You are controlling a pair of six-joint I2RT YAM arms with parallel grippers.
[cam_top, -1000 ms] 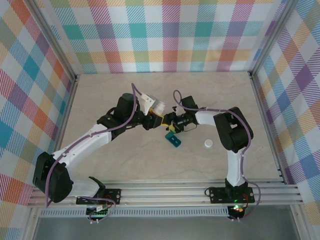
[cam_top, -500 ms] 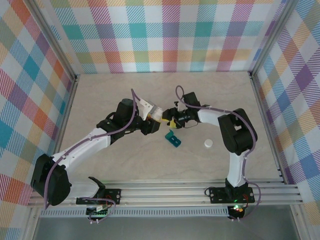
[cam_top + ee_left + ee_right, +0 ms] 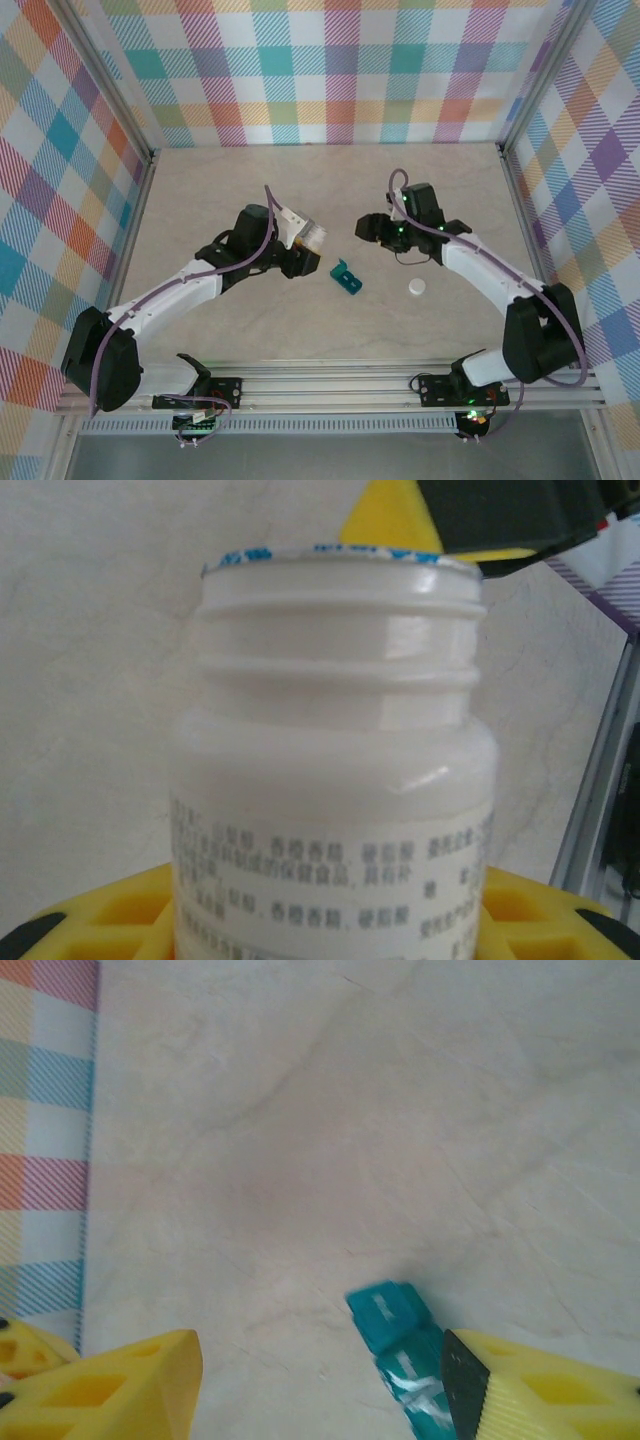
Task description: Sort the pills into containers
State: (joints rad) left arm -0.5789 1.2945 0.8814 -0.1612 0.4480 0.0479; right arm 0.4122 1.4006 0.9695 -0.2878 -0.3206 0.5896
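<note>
My left gripper (image 3: 297, 250) is shut on a small white bottle (image 3: 313, 238) with printed text on its label. The left wrist view has the bottle (image 3: 330, 770) close up, its threaded neck uncapped, with yellow fingers (image 3: 90, 920) at both sides of its base. The containers, a teal pill box (image 3: 346, 277), lie on the table just right of the bottle. My right gripper (image 3: 366, 229) hovers up and to the right of the box, open and holding nothing. In the right wrist view the pill box (image 3: 395, 1335) lies beside the right finger (image 3: 545, 1390). The pills are out of view.
A white round cap (image 3: 416, 287) lies on the table right of the pill box. Checkered walls (image 3: 330, 70) close in the back and both sides, and a metal rail (image 3: 350, 385) runs along the near edge.
My right gripper has pulled back to the right, away from the bottle's mouth, and its jaws have widened. The left arm has shifted slightly nearer, still holding the bottle.
</note>
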